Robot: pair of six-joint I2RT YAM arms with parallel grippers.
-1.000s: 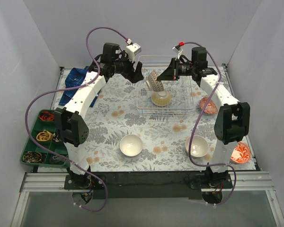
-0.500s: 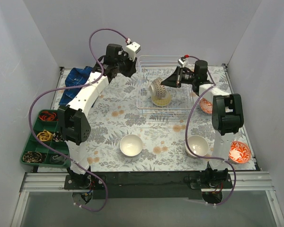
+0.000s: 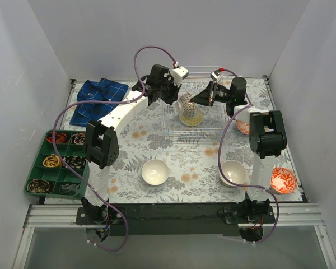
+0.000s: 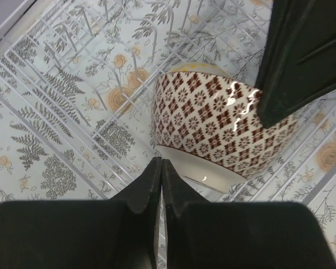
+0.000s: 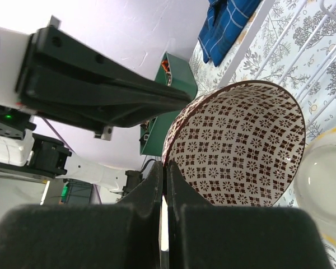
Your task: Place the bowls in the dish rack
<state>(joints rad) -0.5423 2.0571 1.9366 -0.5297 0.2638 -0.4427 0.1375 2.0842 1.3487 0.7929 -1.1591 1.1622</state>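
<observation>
The patterned bowl is held tilted over the dish rack, upper centre, above a yellow bowl. Right fingers pinch its rim, mouth facing them; left fingers, pressed together, point at its base.

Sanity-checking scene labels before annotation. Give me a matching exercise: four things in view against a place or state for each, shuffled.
Things:
1. patterned bowl
2. blue cloth
3. green compartment tray
4. left gripper

Places or states:
A. fingers shut, holding nothing
B. over the dish rack, held tilted
C. far left corner of the table
D. left edge of the table, near side

Pairs: 1-B, 2-C, 3-D, 4-A
</observation>
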